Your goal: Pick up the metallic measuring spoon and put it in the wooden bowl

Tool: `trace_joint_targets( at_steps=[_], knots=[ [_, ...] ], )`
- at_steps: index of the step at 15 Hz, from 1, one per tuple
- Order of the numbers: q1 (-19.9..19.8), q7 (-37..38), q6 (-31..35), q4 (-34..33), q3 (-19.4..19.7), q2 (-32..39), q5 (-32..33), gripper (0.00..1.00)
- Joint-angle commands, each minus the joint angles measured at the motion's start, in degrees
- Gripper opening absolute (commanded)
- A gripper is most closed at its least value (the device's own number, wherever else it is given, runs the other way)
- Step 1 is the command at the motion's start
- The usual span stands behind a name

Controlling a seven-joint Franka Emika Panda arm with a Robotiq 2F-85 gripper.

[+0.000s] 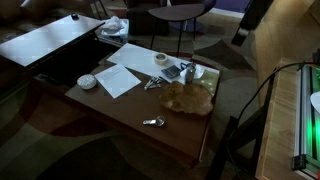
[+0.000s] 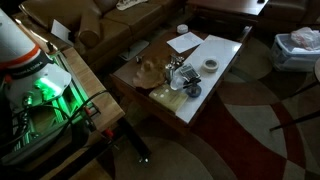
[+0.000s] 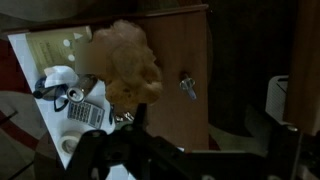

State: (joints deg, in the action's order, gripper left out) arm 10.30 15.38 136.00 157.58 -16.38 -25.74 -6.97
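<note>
Spoon position decides the reach: the metallic measuring spoon (image 3: pixel 187 86) lies on bare desk (image 1: pixel 105 108) near an edge, just beside the wooden bowl (image 3: pixel 125 65) but apart from it. It sits ahead of our tool (image 3: pixel 118 150), long axis roughly up the wrist view. The tool is fully open; the spoon is not in it.

The bowl (image 3: pixel 125 68) sits near one end of the brown table (image 3: pixel 180 35). It is tan and lumpy. The tiny shiny spoon (image 3: pixel 187 86) lies on the table near the bowl, not touching it. On the bowl's other side are a pale paper (image 3: pixel 50 45) and a white round dish (image 3: pixel 58 78). The gripper (image 3: pixel 128 150) is at the bottom, too dark to see well.
</note>
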Motion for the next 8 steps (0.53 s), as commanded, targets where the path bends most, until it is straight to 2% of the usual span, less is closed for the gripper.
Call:
trace_joint_targets(
  at_steps=[1, 4, 7, 8],
  knots=[
    [0.1, 10.7, 6.1, -1.4, -6.7, 13.9, 3.3, 1.0],
    [-0.1, 18.2, 10.4, -2.6, -9.3, 24.3, 8.6, 1.0],
    [1.8, 21.0, 14.0, -6.3, -6.1, 34.5, 11.3, 1.0],
    [3.6, 18.5, 12.0, -2.1, -5.8, 26.4, 8.4, 1.0]
  ],
)
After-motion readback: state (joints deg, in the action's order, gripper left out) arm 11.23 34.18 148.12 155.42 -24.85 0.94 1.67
